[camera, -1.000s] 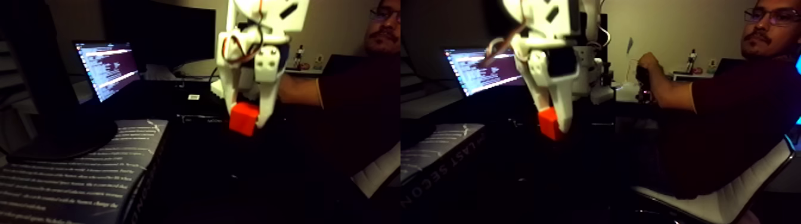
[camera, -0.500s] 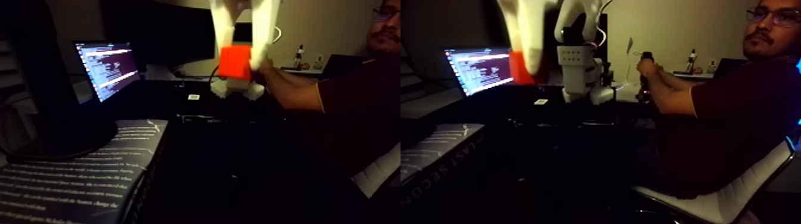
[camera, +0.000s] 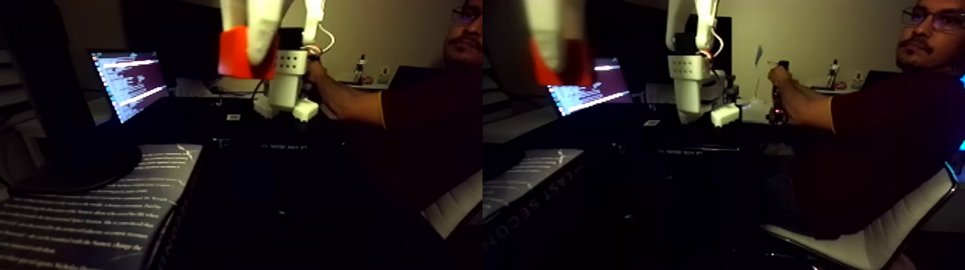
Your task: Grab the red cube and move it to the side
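Fixed view, left half: my gripper (camera: pixel 248 57), fingers clamped on the red cube (camera: pixel 233 54), holds it high above the dark table (camera: pixel 301 201), right of the laptop (camera: pixel 129 82).

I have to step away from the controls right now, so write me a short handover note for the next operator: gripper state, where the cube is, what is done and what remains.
Gripper: shut on the red cube, held high in the air near the top of the fixed view, blurred.
Cube: clear of the dark table, up in front of the laptop screen in the right half of the picture.
Done: the grab and the lift.
Left: carry the cube to the side, lower it to the table, open the gripper and back off.
Note: a person sits close by on the right; the scene is dim, so table details are hard to read.
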